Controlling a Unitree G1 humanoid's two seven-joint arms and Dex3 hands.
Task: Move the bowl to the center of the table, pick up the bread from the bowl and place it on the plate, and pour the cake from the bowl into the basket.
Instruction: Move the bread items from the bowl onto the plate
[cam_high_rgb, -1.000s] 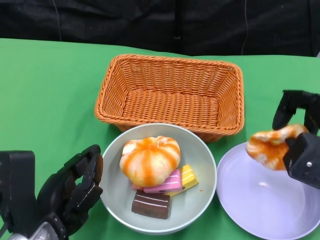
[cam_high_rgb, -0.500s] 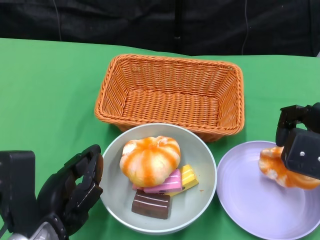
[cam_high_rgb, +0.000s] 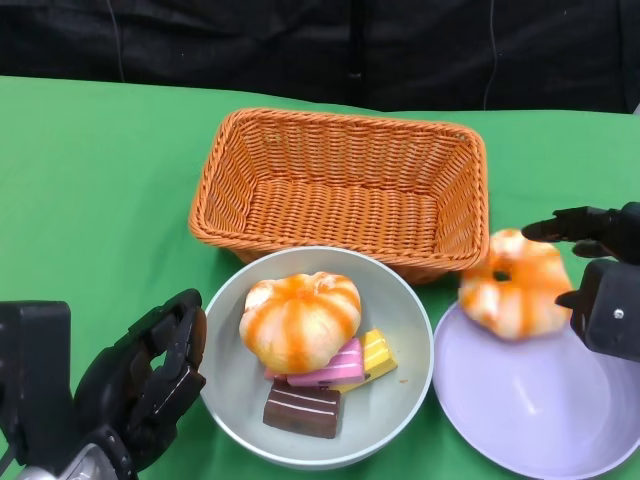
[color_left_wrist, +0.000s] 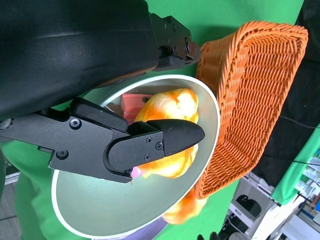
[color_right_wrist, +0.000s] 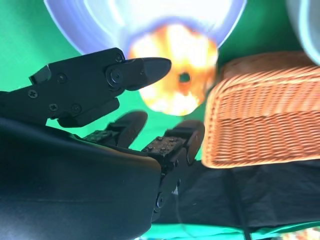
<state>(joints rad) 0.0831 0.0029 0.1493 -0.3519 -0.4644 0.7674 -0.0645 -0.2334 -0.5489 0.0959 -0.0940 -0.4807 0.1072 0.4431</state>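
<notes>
We see the bowl (cam_high_rgb: 317, 357) mid-counter at the near edge, holding one bread (cam_high_rgb: 300, 320) and cake pieces (cam_high_rgb: 302, 408). Our right hand (cam_high_rgb: 600, 275), fingers spread apart, has a second bread (cam_high_rgb: 514, 285) loose at the plate (cam_high_rgb: 535, 400) rim, not yet settled. Our left hand (cam_high_rgb: 145, 385) rests spread open and empty beside the bowl; the basket (cam_high_rgb: 340, 185) awaits cake.

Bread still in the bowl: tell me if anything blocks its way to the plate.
Nothing visible blocks it. The bread lies on top in the bowl, and the plate sits right beside it; another bun is blurred over the plate's far edge.
</notes>
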